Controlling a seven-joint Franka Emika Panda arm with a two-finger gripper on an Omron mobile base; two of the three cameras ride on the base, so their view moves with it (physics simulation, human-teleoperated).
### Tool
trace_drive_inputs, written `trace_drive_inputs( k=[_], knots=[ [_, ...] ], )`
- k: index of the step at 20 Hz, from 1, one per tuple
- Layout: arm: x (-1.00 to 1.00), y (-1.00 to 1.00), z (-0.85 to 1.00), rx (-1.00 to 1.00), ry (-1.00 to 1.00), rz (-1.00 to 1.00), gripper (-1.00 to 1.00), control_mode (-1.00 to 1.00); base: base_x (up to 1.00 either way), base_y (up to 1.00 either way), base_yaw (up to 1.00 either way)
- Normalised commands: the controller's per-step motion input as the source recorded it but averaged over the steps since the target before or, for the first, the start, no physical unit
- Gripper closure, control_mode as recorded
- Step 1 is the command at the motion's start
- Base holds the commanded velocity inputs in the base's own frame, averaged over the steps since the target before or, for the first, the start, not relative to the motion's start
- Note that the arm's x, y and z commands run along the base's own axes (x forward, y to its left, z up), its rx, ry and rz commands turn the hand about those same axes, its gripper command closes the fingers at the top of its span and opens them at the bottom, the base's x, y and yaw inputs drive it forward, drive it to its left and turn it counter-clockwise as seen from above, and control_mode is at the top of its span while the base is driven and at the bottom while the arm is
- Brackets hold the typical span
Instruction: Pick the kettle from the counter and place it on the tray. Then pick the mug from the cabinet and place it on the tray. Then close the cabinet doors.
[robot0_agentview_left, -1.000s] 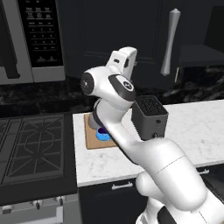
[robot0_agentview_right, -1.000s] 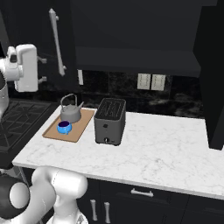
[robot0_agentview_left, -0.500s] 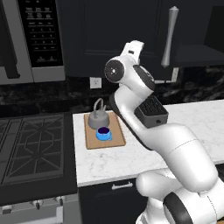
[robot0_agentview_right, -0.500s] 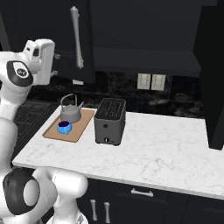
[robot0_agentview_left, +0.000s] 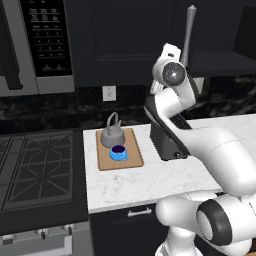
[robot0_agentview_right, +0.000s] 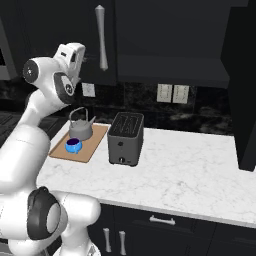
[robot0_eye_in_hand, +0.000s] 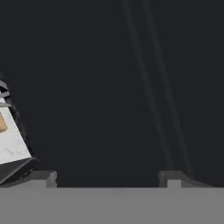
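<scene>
The grey kettle (robot0_agentview_left: 111, 137) (robot0_agentview_right: 81, 129) and the blue mug (robot0_agentview_left: 118, 152) (robot0_agentview_right: 73, 145) both stand on the wooden tray (robot0_agentview_left: 107, 162) (robot0_agentview_right: 93, 144) at the left end of the white counter (robot0_agentview_left: 145, 180) (robot0_agentview_right: 180, 165). My gripper (robot0_eye_in_hand: 109, 178) is raised high above them, its tips wide apart and open with nothing between them, facing a flat dark panel. My hand (robot0_agentview_left: 169, 54) (robot0_agentview_right: 71, 55) sits just left of the left cabinet door's silver bar handle (robot0_agentview_left: 189, 30) (robot0_agentview_right: 101, 37). The cabinet (robot0_agentview_right: 170, 70) shows its dark shelf, and its right door (robot0_agentview_right: 245, 85) stands swung out.
A black toaster (robot0_agentview_right: 126, 137) (robot0_agentview_left: 167, 147) stands right of the tray, partly behind my arm in the left base view. The microwave (robot0_agentview_left: 40, 45) hangs over the black stovetop (robot0_agentview_left: 35, 165) on the left. Wall outlets (robot0_agentview_right: 171, 93) sit on the backsplash.
My arm has moved right at cabinet-door height, and the left door has swung toward closed. Kettle and mug have stayed on the tray.
</scene>
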Motion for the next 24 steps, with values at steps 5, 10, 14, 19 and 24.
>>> trace_drive_inputs(
  k=[5, 10, 14, 19, 24],
  knots=[
    [0.42, -0.37, -0.02, 0.06, 0.00, 0.26, -1.00, -1.00, 0.00, 0.00, 0.00],
    [0.22, -0.01, 0.00, 0.05, 0.00, 0.23, -1.00, -1.00, 0.00, 0.00, 0.00],
    [0.08, 0.01, 0.00, 0.00, 0.00, 0.19, -1.00, -1.00, 0.00, 0.00, 0.00],
    [0.24, 0.18, -0.10, 0.00, 0.00, 0.12, -1.00, -1.00, 0.00, 0.00, 0.00],
    [-0.11, 0.19, -0.08, -0.01, -0.10, 0.06, -1.00, -1.00, 0.00, 0.00, 0.00]
  ],
)
